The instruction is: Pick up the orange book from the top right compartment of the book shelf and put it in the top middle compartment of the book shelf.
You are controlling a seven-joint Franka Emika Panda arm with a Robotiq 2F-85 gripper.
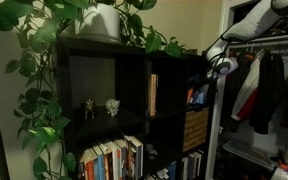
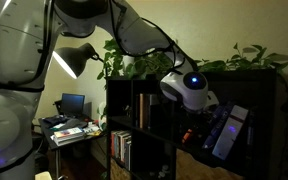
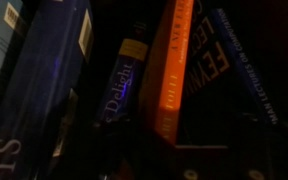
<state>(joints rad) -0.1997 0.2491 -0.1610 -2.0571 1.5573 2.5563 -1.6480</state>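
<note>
The orange book (image 3: 170, 70) is standing near-upright straight ahead of the gripper (image 1: 214, 70), spine facing it; the jaws are apart.

orange book (image 3: 170, 80) — smooth, glossy spine

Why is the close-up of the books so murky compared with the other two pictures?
Wrist view: dim and soft-focus, the orange book catches the most light. In an exterior view the book shelf cubbies sit in shadow; in an exterior view a lamp blows out white.
</note>
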